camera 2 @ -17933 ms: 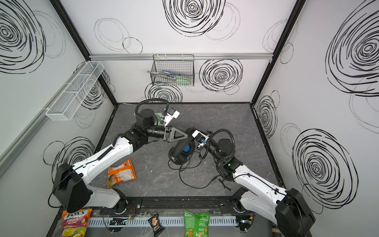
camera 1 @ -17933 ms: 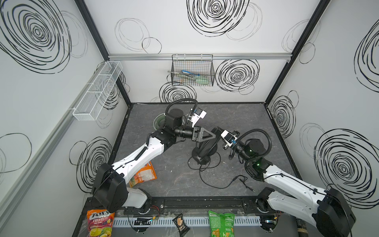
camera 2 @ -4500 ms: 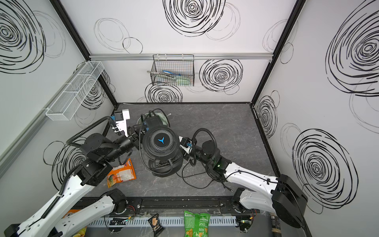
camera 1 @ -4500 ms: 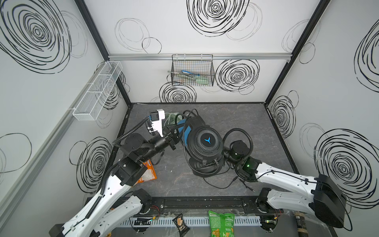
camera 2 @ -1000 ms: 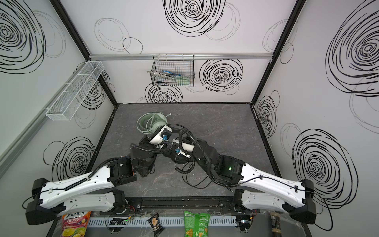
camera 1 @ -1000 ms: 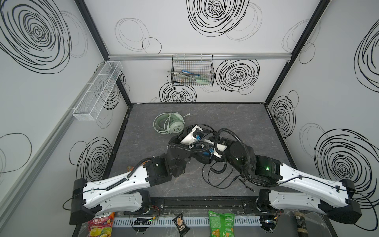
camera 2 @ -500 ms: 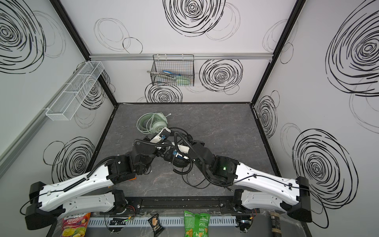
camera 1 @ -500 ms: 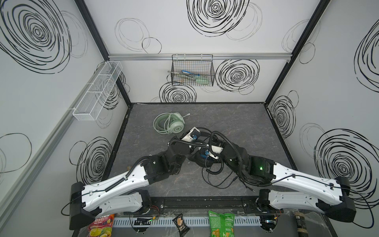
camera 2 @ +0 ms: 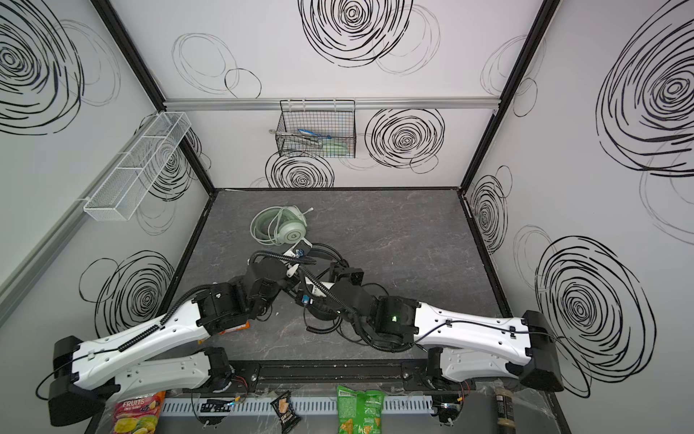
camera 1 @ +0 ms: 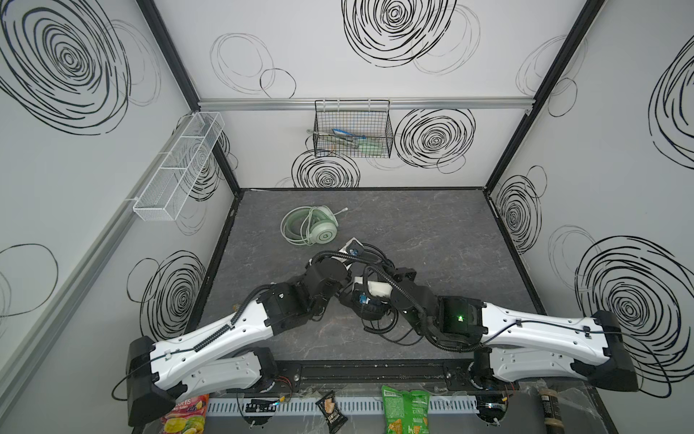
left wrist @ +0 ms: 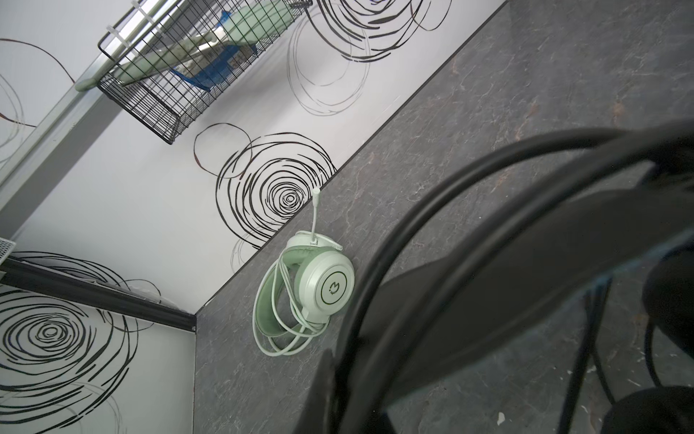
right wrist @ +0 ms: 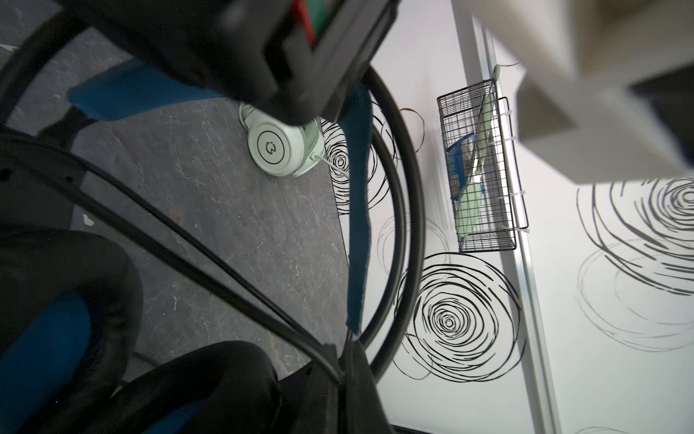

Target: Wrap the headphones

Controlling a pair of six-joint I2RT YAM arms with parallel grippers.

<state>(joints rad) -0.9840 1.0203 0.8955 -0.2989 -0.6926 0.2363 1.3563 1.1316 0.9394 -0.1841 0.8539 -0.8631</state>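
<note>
Fingers of the left gripper (left wrist: 330, 387) and right gripper (right wrist: 349, 368) were closed tight, meeting over the black headset (camera 1: 370, 309) mid-table (camera 1: 432, 233).
The right gripper looked pinched on the black cable (right wrist: 210, 263); what the left one held could not be told, though the headband (left wrist: 507, 263) ran close by it. The mint-green headset (camera 1: 311, 226) lay just beyond, its cable coiled round it. Loose black loops lay under the right arm (camera 1: 525, 334): a pull might have snagged them there, slipped the thin cable from the pinch, or dragged the black headset into the green one.
</note>
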